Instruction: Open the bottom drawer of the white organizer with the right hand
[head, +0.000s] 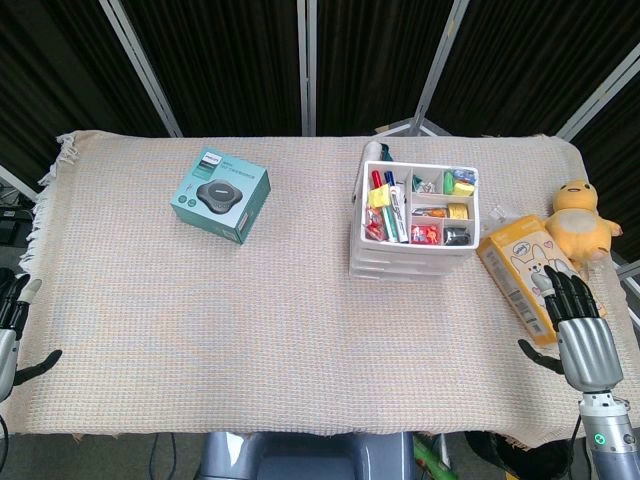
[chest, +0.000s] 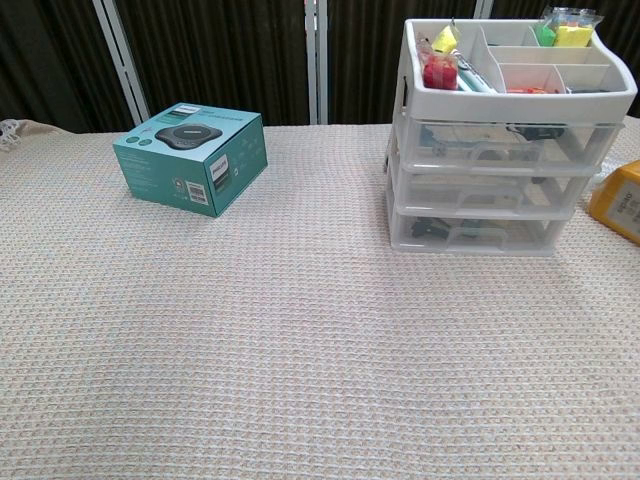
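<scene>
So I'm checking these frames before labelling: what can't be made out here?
- Drawer contents: chest view, blurred by the bottom drawer's translucent front.
- Left robot hand: head view, cut off by the edge.
- Orange box: chest view, cut off.
- Right robot hand: absent from chest view.

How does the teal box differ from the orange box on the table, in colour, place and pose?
The teal box lies on the left half of the table, far from the white organizer; the orange box lies just right of the organizer, near the right hand. The teal box shows a dark round device on top; the orange box shows cartoon drawings. The teal box looks squarish, the orange one longer and narrower. Both lie flat, turned askew.
</scene>
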